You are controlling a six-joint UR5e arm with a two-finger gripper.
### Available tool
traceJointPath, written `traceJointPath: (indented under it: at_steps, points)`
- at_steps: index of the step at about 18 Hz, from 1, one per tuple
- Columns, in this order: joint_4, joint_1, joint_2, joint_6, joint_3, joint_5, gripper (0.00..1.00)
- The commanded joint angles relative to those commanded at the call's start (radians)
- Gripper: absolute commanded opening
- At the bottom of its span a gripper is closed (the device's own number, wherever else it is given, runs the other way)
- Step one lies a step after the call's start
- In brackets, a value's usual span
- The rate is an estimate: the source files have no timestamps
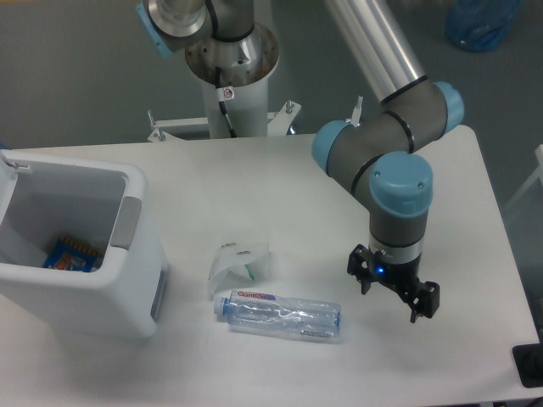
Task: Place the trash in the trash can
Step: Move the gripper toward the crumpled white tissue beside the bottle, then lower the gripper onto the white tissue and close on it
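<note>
A clear crinkled plastic bottle (pixel 280 315) with a red-and-blue label lies on its side on the white table, cap end to the left. A small crumpled translucent-white wrapper (pixel 238 263) with a green bit lies just above it. The large white trash can (pixel 127 280) with a grey panel stands at the left. My gripper (pixel 393 297) hangs to the right of the bottle, apart from it, fingers spread open and empty.
A blue-orange snack packet (pixel 71 253) lies inside the trash can. The arm's base column (pixel 231 76) stands at the table's back edge. A dark object (pixel 529 366) sits at the table's front right corner.
</note>
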Motion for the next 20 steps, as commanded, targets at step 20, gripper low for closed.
traceJointPath:
  at_steps: [20]
  points:
    - [0.054,-0.228,0.218,-0.295,-0.374,-0.101,1.00]
